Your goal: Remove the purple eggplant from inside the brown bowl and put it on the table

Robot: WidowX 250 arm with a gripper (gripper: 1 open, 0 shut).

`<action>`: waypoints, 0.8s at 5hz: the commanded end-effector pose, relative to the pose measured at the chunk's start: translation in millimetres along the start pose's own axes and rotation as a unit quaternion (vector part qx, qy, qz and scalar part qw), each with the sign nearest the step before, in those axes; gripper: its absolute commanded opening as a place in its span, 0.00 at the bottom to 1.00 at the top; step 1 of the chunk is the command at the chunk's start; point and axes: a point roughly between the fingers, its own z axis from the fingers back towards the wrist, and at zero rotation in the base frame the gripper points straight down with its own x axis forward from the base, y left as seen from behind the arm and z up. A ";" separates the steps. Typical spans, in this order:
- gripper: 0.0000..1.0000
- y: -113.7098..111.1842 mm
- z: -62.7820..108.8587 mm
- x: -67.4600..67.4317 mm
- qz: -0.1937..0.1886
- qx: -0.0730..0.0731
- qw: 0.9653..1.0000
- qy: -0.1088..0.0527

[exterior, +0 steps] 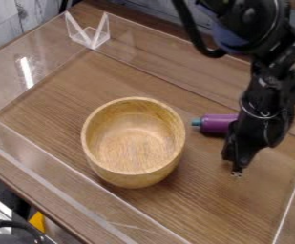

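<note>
The brown bowl [101, 158] stands in the middle of the table [143, 71], and its inside shows only bare wood. The purple eggplant [219, 123] lies on the table just right of the bowl, with its teal stem pointing at the bowl's rim. The black arm hides the eggplant's right end. My gripper [237, 171] points straight down in front of the eggplant, with its tip close to the tabletop. The fingers are shut and nothing shows between them.
Clear acrylic walls [41, 181] edge the tabletop on all sides. A small clear triangular stand [89, 31] sits at the far left corner. The right wall runs close behind the arm.
</note>
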 end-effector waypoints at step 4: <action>0.00 13.4 9.9 0.6 0.017 0.020 1.000 -0.014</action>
